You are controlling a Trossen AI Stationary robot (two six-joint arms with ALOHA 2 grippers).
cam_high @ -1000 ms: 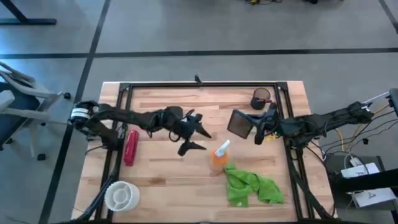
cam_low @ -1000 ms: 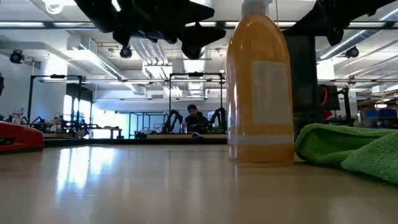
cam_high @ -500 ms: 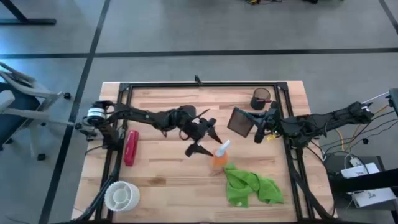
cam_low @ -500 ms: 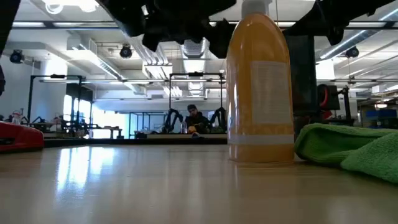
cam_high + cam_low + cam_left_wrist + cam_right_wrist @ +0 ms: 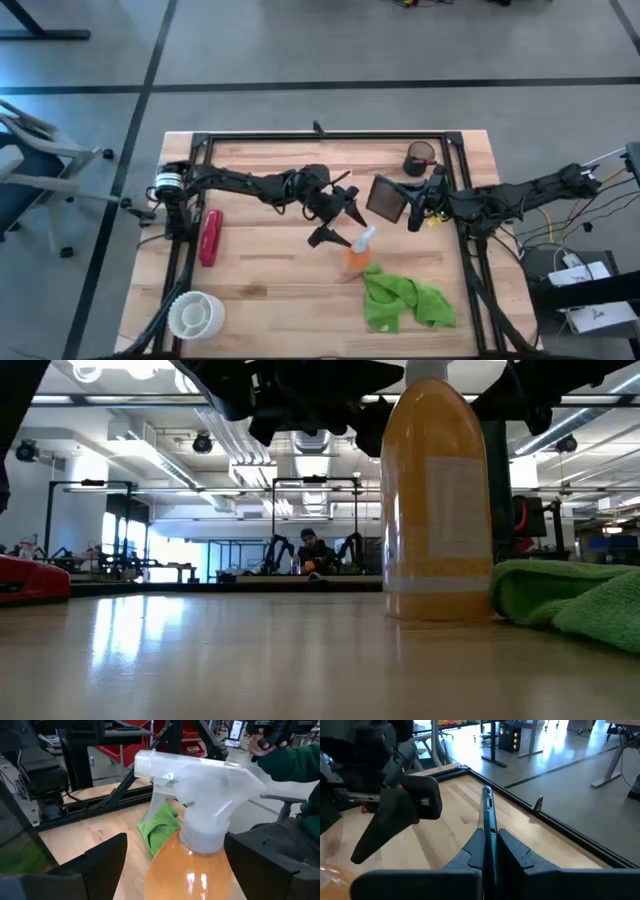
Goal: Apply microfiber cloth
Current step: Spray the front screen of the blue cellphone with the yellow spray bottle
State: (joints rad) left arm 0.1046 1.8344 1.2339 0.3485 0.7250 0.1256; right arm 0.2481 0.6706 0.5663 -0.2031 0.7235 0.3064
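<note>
**Left end effector straddles the spray bottle; cloth lies untouched at the near right**

Nearest the desk's front edge, the microfiber cloth (image 5: 404, 302) lies crumpled at the near right of the wooden desk (image 5: 260, 270), with no end effector on it. In the low view its folds sit just right of the orange spray bottle (image 5: 437, 500). A white round container (image 5: 195, 314) rests at the near left corner.

Just behind the cloth stands the bottle, upright with its white trigger head. The left end effector (image 5: 340, 222) is spread wide, one finger on each side of the bottle's neck; the left wrist view shows a gap between the left finger and the bottle, so nothing is gripped.

A red object (image 5: 210, 236) lies at the left, beside the frame rail.

Farther back on the right, the right end effector (image 5: 411, 208) is clenched on the edge of a dark flat tablet (image 5: 386, 198), holding it tilted above the desk. A dark cup (image 5: 420, 157) stands at the far right corner.

Beyond the desk, a person (image 5: 311, 550) sits in the room.
</note>
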